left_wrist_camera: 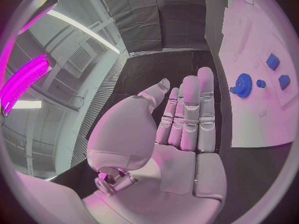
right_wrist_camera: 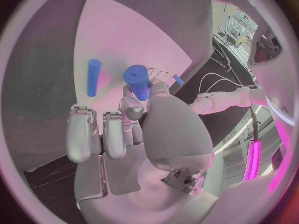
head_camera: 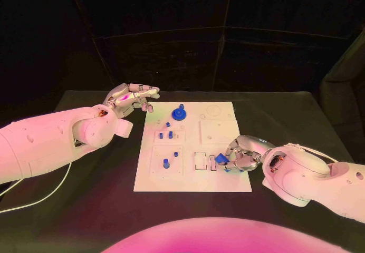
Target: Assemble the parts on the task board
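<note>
The white task board (head_camera: 192, 176) lies in the middle of the table. My right hand (head_camera: 242, 153) is over its near right part and pinches a short blue cylinder (right_wrist_camera: 138, 82) between thumb and fingers, also seen as a blue part (head_camera: 220, 158). A blue peg (right_wrist_camera: 92, 77) lies flat on the board beside that hand. A blue gear (head_camera: 179, 114) stands at the board's far side, with several small blue pieces (head_camera: 171, 135) standing in the left column. My left hand (head_camera: 134, 97) hovers off the board's far left corner, fingers (left_wrist_camera: 190, 112) straight and holding nothing.
Two narrow rectangular slots (head_camera: 201, 161) sit just left of my right hand. In the left wrist view the blue gear (left_wrist_camera: 243, 84) and blue blocks (left_wrist_camera: 272, 61) stand on the board (left_wrist_camera: 261, 40). Black table (head_camera: 304, 116) surrounds the board.
</note>
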